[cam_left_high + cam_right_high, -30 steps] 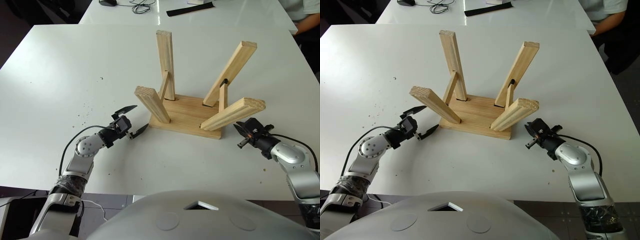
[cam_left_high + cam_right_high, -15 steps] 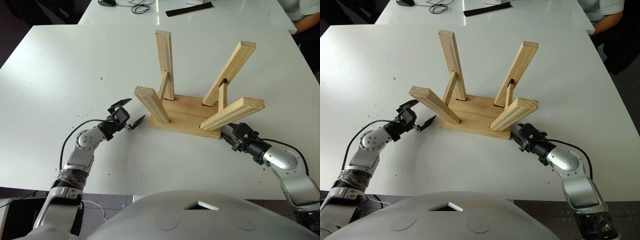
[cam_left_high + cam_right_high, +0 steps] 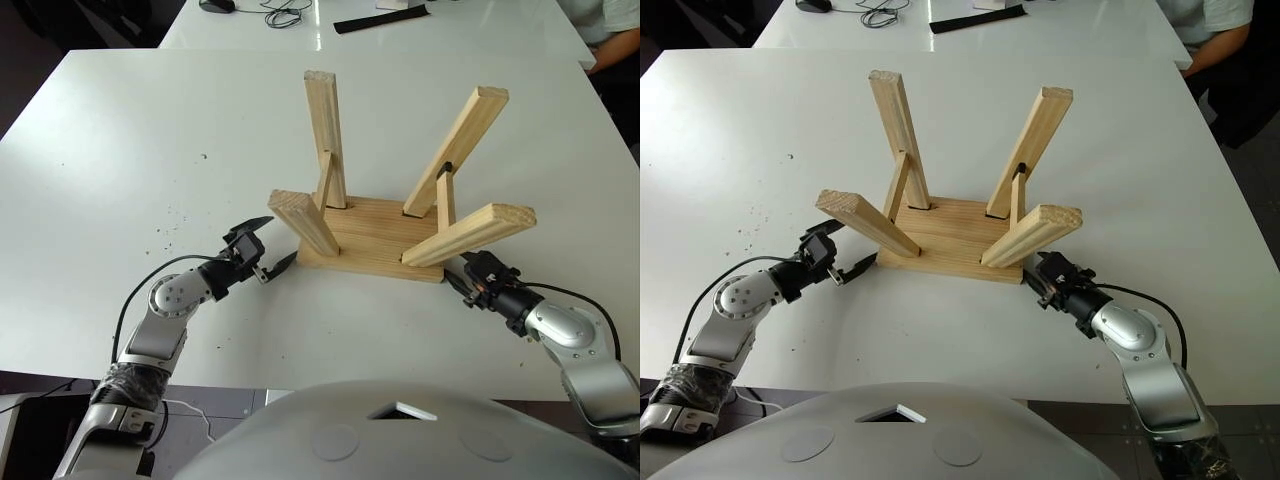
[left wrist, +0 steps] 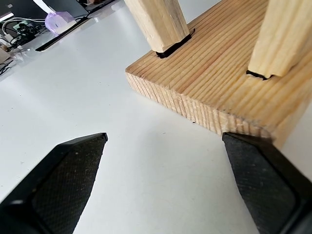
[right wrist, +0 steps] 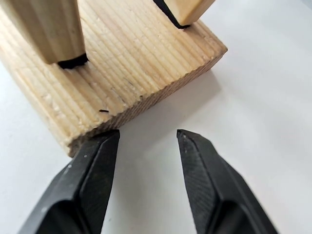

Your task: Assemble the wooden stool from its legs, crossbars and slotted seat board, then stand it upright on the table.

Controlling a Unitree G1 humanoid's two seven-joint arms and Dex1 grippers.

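The wooden stool lies upside down on the white table, its slotted seat board (image 3: 372,236) flat and its legs (image 3: 326,130) splayed upward, with thin crossbars (image 3: 445,195) between them. My left gripper (image 3: 283,238) stands open at the board's near-left corner. In the left wrist view one finger (image 4: 265,185) touches that corner (image 4: 243,124) and the other finger (image 4: 63,180) rests apart on the table. My right gripper (image 3: 463,279) is open at the board's near-right corner. In the right wrist view one finger (image 5: 95,165) sits against the board's edge (image 5: 126,105).
The table (image 3: 120,150) has open room to the left, right and behind the stool. Small dark specks (image 3: 170,225) lie at the left. A second table behind holds cables (image 3: 285,12) and a black strip (image 3: 380,18). The front edge is close behind both arms.
My right gripper has moved in from the right to the board's near-right corner. The left gripper went forward and came back a little. The stool has shifted slightly.
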